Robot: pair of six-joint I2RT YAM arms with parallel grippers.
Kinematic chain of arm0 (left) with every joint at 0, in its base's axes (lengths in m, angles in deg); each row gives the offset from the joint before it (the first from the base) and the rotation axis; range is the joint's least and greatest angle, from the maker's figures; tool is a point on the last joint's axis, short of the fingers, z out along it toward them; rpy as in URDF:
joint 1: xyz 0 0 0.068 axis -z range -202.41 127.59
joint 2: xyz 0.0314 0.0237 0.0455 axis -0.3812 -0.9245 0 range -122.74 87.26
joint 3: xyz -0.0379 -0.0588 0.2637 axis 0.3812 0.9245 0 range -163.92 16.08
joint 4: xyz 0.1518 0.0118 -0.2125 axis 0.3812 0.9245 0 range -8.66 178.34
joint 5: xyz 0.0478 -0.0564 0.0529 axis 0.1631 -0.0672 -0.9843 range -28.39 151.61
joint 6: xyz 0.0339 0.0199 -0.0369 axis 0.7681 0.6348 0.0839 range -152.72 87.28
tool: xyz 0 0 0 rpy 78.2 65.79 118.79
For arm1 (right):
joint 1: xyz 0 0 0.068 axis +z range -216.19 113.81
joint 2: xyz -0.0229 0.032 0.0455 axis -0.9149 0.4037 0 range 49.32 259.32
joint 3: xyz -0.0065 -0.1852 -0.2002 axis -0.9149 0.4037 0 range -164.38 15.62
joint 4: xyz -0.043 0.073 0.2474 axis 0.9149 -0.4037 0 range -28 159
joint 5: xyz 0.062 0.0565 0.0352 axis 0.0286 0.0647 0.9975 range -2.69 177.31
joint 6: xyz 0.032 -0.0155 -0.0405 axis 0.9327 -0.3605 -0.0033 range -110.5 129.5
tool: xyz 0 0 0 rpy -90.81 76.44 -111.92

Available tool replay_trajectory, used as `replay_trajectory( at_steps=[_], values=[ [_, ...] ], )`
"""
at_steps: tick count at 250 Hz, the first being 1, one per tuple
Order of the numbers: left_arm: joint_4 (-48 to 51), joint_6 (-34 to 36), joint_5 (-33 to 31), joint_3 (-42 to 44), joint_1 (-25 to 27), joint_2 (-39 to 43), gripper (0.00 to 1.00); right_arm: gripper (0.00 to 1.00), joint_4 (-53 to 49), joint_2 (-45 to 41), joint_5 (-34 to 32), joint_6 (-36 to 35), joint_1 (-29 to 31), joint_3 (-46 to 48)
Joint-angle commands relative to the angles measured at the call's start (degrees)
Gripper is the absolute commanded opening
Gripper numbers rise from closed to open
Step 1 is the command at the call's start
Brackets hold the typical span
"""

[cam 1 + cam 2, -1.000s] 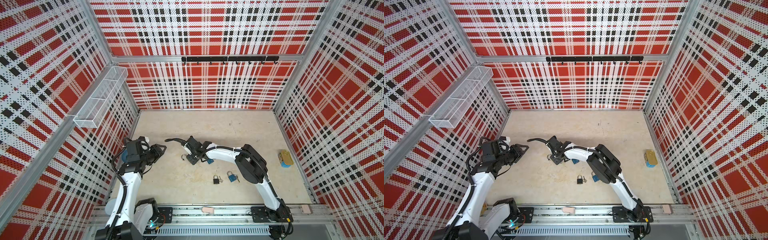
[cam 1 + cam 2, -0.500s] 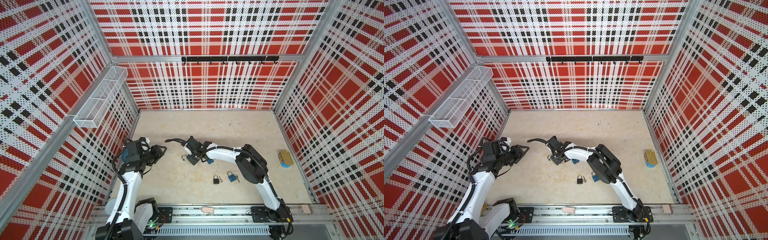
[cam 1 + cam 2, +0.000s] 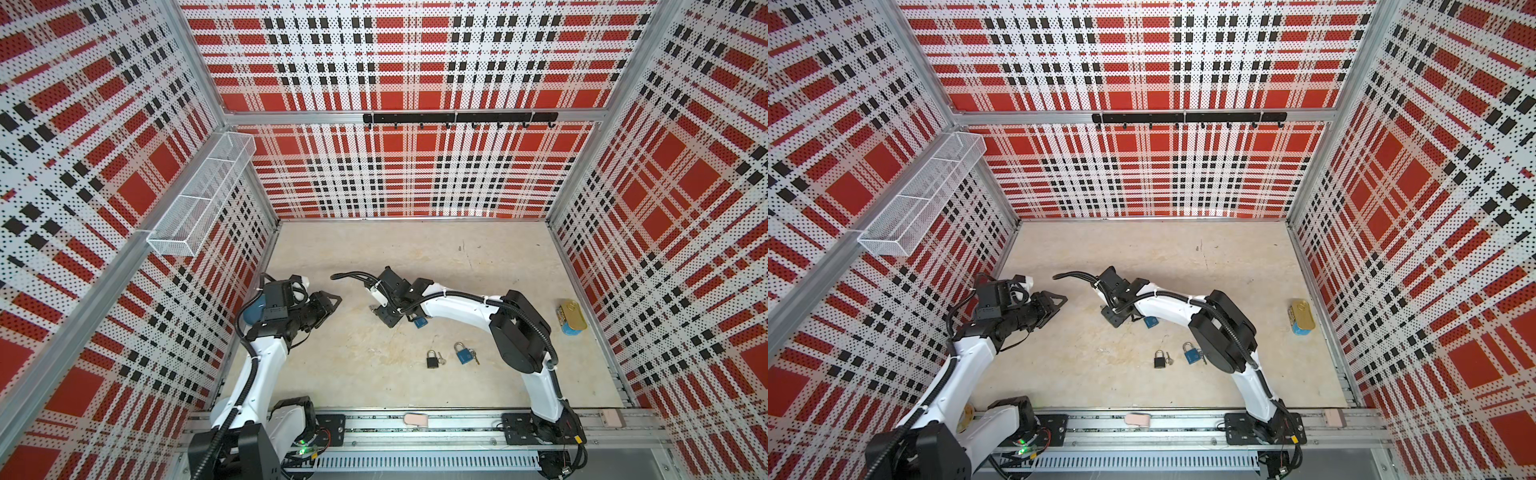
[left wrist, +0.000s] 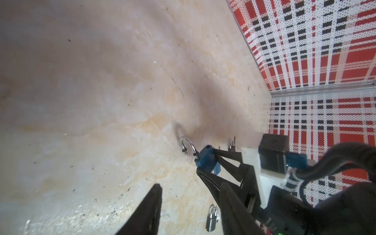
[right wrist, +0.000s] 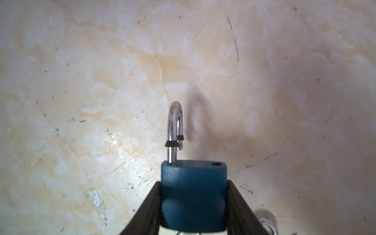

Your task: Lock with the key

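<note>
My right gripper [image 5: 193, 182] is shut on the dark blue padlock [image 5: 193, 193], holding its body low over the floor left of centre [image 3: 380, 316]. The steel shackle [image 5: 175, 126] is raised, its free end out of the body's hole. In the left wrist view that padlock [image 4: 205, 157] sits ahead of my left gripper [image 4: 190, 184], which is open and empty, a short way to its right [image 3: 334, 301]. A small silver key [image 3: 441, 360] lies by a black padlock [image 3: 432, 359], another key [image 3: 473, 356] by a blue padlock [image 3: 462, 354]. No key shows at the held padlock.
A light blue thing [image 3: 419, 322] lies partly hidden under the right wrist. A yellow-lidded tin [image 3: 572, 318] stands by the right wall. A white wire basket [image 3: 199, 199] hangs on the left wall and a black hook rail [image 3: 457, 117] on the back wall.
My left gripper has edged slightly to the right, toward the held padlock. The right gripper and the padlock have risen a little.
</note>
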Motion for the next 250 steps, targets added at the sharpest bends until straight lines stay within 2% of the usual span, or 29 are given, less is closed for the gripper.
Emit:
replay_trajectory(
  at_steps=[1,115,155,250],
  values=[
    [-3.8,-0.6,-0.3,0.9,2.7,-1.5,0.49,0.19,1.6,-4.1,1.5,0.2,-0.1,0.4],
    [-13.0,-3.6,3.9,0.8,6.7,-8.8,0.52,0.18,-1.1,-12.2,5.6,0.9,-1.2,2.7],
    [-17.6,-6.6,7.5,0.2,7.2,-11.6,0.53,0.18,-2.3,-14.6,6.5,1.0,-1.4,3.3],
    [-19.2,-7.1,13.1,-3.5,9.2,-17.0,0.54,0.16,-2.0,-17.8,7.2,1.7,-1.5,5.7]
  ],
)
